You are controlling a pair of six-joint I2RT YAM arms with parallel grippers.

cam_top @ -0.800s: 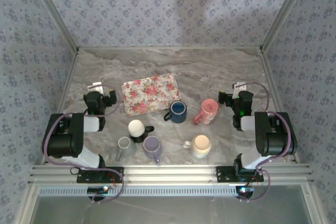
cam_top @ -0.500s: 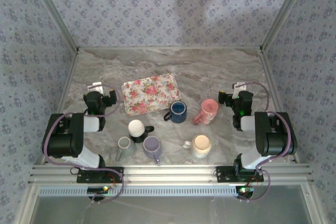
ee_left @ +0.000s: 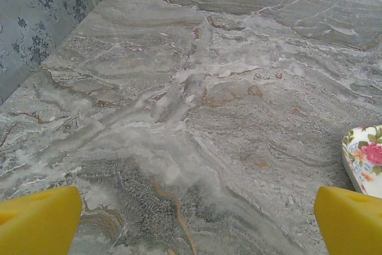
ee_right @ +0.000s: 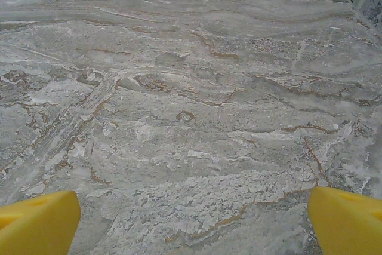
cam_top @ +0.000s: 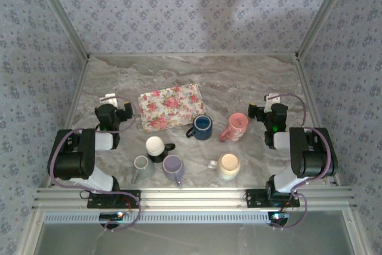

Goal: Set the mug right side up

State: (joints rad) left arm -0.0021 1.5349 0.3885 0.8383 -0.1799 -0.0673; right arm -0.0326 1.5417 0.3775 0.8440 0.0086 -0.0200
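On the near left part of the table (cam_top: 250,76), just beside your left arm, the black mug (cam_top: 156,147) stands with what looks like its pale base upward; you can take that as the one to turn. The task is not yet begun: the left gripper (ee_left: 194,219) and the right gripper (ee_right: 192,222) both hang spread wide over bare stone, holding nothing. Your next move is probably a reach with the left arm, then a grip on the mug's body and a half roll. Mind the grey mug (cam_top: 142,166) and the purple mug (cam_top: 173,165) close by. The veined marble looks smooth, so the mug may slide. Blue flowered walls (cam_top: 191,10) close three sides.
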